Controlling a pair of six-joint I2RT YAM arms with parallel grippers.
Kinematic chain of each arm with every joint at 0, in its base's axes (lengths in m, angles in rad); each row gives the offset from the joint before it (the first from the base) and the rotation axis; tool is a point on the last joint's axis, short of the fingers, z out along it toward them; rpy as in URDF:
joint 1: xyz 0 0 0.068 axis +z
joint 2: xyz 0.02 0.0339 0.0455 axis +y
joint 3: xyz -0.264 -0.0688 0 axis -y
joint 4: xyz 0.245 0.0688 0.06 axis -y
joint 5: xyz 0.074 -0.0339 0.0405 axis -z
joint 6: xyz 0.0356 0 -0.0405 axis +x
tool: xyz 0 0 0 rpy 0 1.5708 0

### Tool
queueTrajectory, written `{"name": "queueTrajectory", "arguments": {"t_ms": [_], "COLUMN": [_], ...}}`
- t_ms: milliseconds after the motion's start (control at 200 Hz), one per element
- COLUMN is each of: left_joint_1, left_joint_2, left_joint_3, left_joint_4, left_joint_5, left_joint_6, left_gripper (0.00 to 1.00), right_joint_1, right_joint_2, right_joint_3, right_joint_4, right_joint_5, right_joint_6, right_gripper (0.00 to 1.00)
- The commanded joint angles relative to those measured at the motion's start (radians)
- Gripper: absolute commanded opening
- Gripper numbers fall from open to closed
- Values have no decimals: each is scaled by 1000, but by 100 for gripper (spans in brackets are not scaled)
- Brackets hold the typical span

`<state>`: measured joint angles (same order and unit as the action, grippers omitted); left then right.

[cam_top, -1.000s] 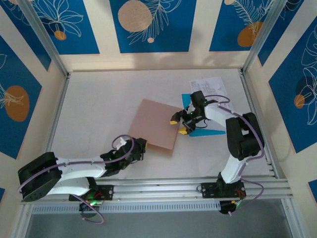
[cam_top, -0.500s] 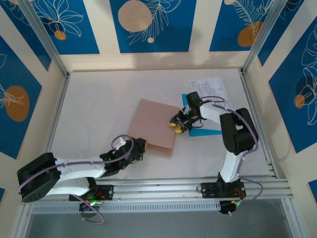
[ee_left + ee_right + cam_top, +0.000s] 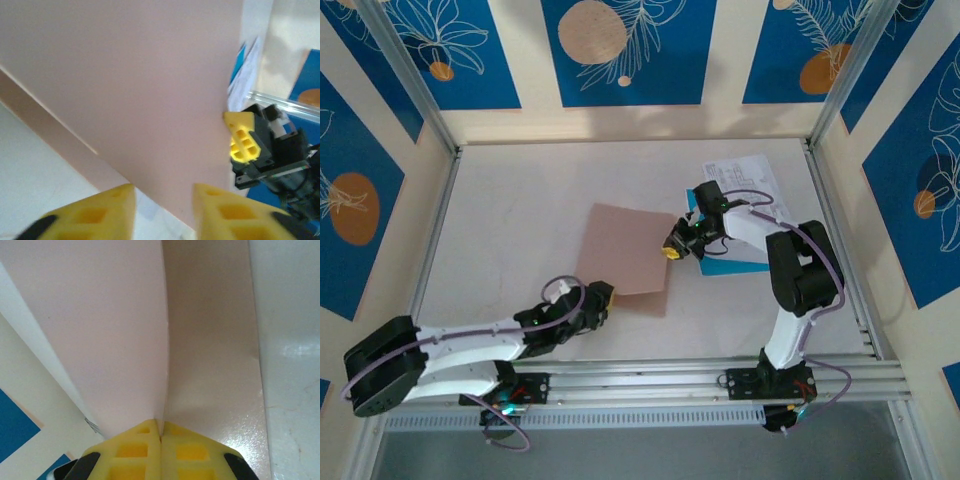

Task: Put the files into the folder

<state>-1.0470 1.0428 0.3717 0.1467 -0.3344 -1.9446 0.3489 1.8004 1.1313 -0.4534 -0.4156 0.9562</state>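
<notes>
The pinkish-tan folder (image 3: 623,248) lies mid-table, seen close up in the left wrist view (image 3: 140,85) and the right wrist view (image 3: 100,330). My right gripper (image 3: 674,249) is shut on the edge of its top cover at the right side (image 3: 161,437), and that cover stands lifted off the lower leaf (image 3: 215,365). My left gripper (image 3: 599,296) sits at the folder's near left corner, open (image 3: 164,210), with table showing between its fingers. The files lie right of the folder: white printed sheets (image 3: 745,172) and a cyan-blue sheet (image 3: 736,263) under the right arm.
A metal rail (image 3: 700,378) runs along the near edge with both arm bases on it. Framed walls with blue panels close in the table on three sides. Bare white table (image 3: 510,220) spreads left of and behind the folder.
My right gripper has closed onto the folder's right edge. My left gripper has opened and let go of the near corner. The folder has shifted slightly left.
</notes>
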Motion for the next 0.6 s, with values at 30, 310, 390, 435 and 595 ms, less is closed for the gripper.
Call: {"name": "queueTrajectory", "arguments": {"t_ms": [30, 310, 390, 435, 595], "left_joint_1": [47, 116, 114, 111, 68], "left_joint_2": [-98, 53, 183, 247, 432], "left_joint_3": [159, 577, 732, 814, 1070], "left_joint_4": [-373, -813, -898, -946, -1072], "left_joint_5": [70, 162, 185, 192, 148], "left_joint_6": [186, 791, 970, 1057, 1296], "left_gripper": [44, 56, 58, 58, 60], "right_joint_1": [19, 58, 66, 70, 84], "right_joint_2": [-44, -57, -44, -36, -17], "right_joint_3": [57, 163, 205, 228, 308], "right_joint_4": [-57, -163, -194, -210, -264], "right_joint_5": [25, 80, 80, 80, 78], "right_joint_6": [29, 63, 77, 85, 99], "right_gripper": [0, 0, 0, 0, 0]}}
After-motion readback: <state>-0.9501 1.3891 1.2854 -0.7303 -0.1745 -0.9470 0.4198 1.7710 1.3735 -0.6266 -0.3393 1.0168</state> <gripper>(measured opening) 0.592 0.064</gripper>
